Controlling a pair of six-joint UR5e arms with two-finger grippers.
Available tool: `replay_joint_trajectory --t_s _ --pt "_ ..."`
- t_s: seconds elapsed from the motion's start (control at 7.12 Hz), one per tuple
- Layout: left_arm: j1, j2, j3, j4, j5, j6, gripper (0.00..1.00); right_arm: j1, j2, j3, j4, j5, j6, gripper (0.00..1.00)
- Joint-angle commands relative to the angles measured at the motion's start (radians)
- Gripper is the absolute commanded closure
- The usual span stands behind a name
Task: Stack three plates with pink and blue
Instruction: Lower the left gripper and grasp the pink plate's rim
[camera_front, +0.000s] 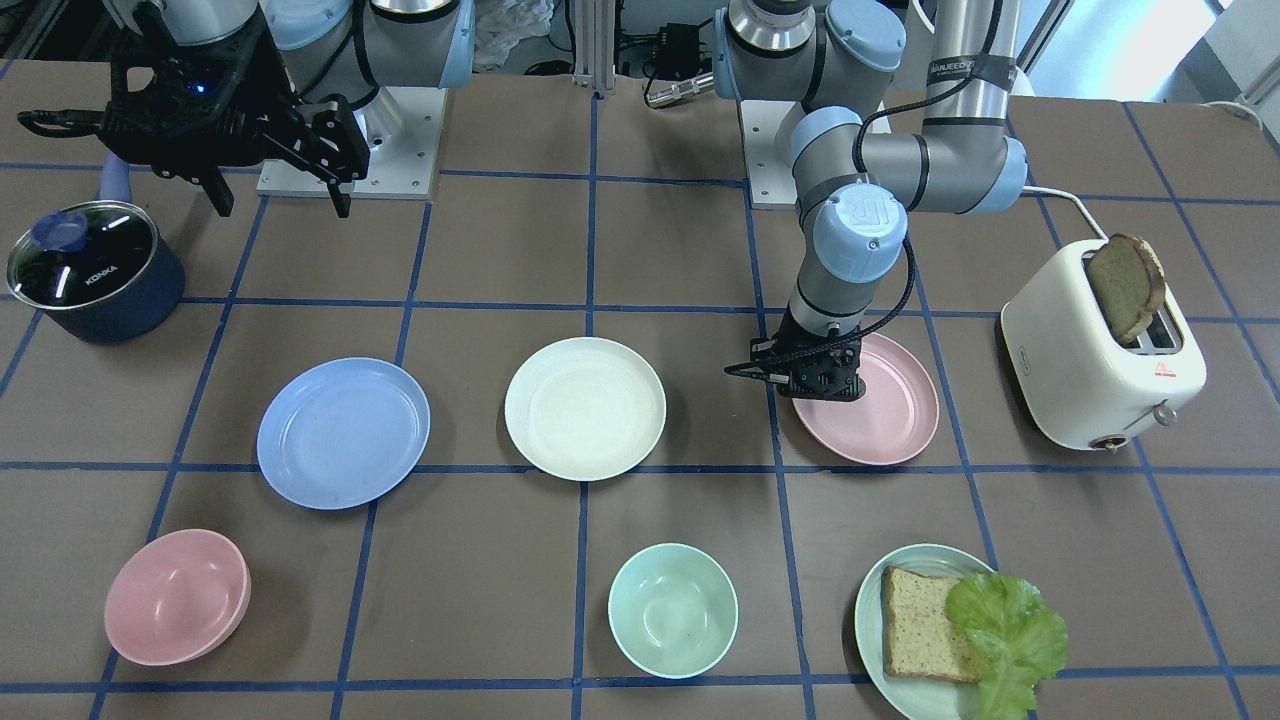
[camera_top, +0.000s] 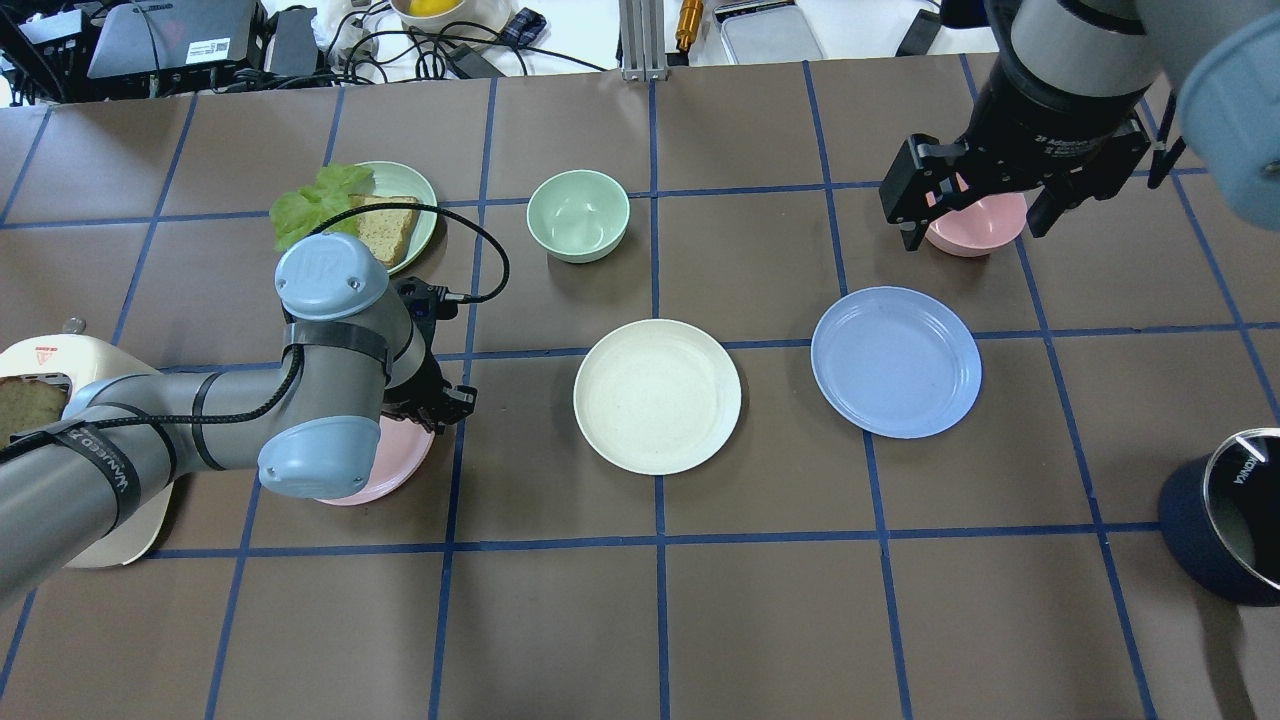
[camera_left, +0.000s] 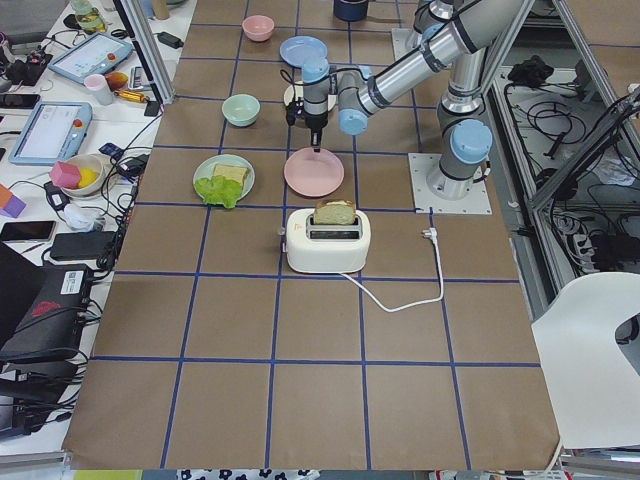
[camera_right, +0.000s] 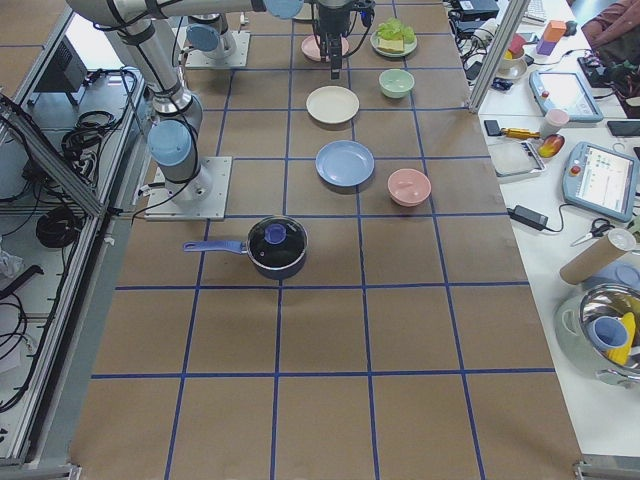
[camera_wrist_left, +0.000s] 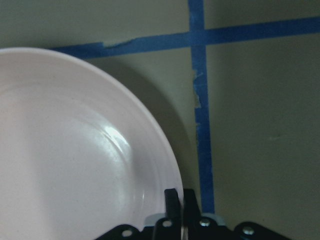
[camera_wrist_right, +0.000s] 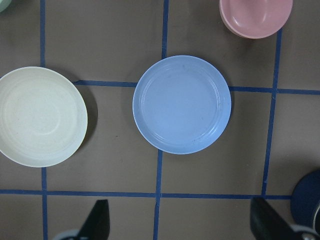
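The pale pink plate (camera_front: 885, 415) lies at the robot's left side of the table. My left gripper (camera_front: 808, 388) is shut on its rim; in the left wrist view the two fingers (camera_wrist_left: 172, 200) pinch the edge of the pink plate (camera_wrist_left: 75, 150). I cannot tell whether the plate is off the table. The cream-white plate (camera_front: 585, 408) lies in the middle and the light blue plate (camera_front: 343, 432) beside it. My right gripper (camera_front: 280, 195) hangs open and empty high above the table, and its wrist view looks down on the blue plate (camera_wrist_right: 182, 104) and cream plate (camera_wrist_right: 40, 116).
A pink bowl (camera_front: 178, 597) and a mint bowl (camera_front: 673, 610) stand toward the operators' side. A green plate (camera_front: 872, 612) holds bread and lettuce. A white toaster (camera_front: 1090, 370) with a bread slice stands beside the pink plate. A lidded dark pot (camera_front: 95, 270) is on the robot's right.
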Motion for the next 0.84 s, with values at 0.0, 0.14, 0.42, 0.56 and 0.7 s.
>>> replay_joint_trajectory --t_s 0.0,0.14,0.42,0.56,0.7 --pt "-0.093 0.009 0.087 -0.031 0.007 -0.030 1.00 -0.002 -0.001 0.000 0.005 -0.003 -0.002 0.00" --pt "-0.154 -0.006 0.144 -0.073 0.001 -0.157 1.00 0.000 0.002 -0.001 0.006 -0.003 0.003 0.00" --pt "-0.228 -0.011 0.210 -0.116 -0.002 -0.265 1.00 -0.005 0.003 0.002 0.008 -0.006 -0.003 0.00" --pt "-0.260 -0.016 0.253 -0.133 -0.011 -0.326 1.00 -0.015 0.007 0.003 0.003 -0.005 -0.032 0.00" --pt "-0.301 -0.031 0.296 -0.138 -0.013 -0.378 1.00 -0.056 0.037 0.005 0.008 -0.005 -0.089 0.00"
